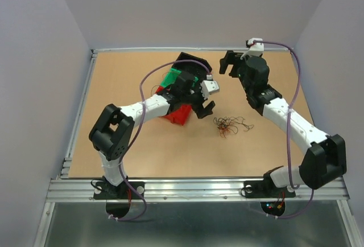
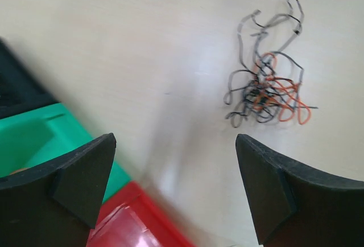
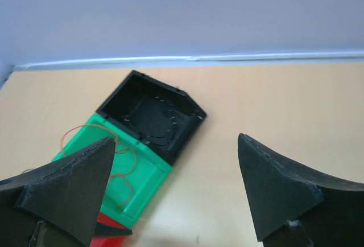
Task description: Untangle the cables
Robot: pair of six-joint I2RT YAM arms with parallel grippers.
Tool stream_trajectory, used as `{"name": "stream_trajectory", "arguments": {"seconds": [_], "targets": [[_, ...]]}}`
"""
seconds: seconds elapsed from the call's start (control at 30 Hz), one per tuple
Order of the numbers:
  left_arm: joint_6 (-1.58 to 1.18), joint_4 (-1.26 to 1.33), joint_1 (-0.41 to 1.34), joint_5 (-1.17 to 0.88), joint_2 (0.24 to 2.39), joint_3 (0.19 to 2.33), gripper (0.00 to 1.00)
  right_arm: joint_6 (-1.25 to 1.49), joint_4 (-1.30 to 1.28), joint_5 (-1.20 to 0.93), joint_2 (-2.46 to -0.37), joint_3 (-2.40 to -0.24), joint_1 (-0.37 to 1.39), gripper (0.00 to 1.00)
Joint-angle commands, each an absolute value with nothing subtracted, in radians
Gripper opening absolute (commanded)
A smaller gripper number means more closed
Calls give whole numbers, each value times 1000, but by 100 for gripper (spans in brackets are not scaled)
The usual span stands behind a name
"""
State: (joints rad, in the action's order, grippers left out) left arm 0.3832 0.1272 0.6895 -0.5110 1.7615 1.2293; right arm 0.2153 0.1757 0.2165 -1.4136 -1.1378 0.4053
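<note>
Cables — clump, no clear long axis — lie just right and near of left gripper, jaws spread, empty. Right gripper spread too, well apart, far side.

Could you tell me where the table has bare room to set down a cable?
Bare wood lies along the near edge, between the cables and the metal rail, and in the far left corner beside the bins. The middle is crowded: the bins, the left gripper and the cables sit close together.
</note>
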Motion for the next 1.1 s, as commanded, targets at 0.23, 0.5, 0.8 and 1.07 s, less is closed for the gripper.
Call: {"name": "stream_trajectory", "arguments": {"seconds": [0.23, 0.5, 0.8, 1.07], "targets": [[368, 127, 822, -640, 1942, 1344, 95, 258, 149, 531, -1142, -943, 405, 94], [361, 150, 859, -548, 1997, 1365, 60, 242, 176, 537, -1054, -882, 405, 94], [393, 112, 861, -512, 1887, 1345, 0, 170, 143, 300, -948, -825, 405, 89], [379, 129, 839, -495, 1628, 1247, 0, 137, 115, -65, -812, -789, 405, 82]]}}
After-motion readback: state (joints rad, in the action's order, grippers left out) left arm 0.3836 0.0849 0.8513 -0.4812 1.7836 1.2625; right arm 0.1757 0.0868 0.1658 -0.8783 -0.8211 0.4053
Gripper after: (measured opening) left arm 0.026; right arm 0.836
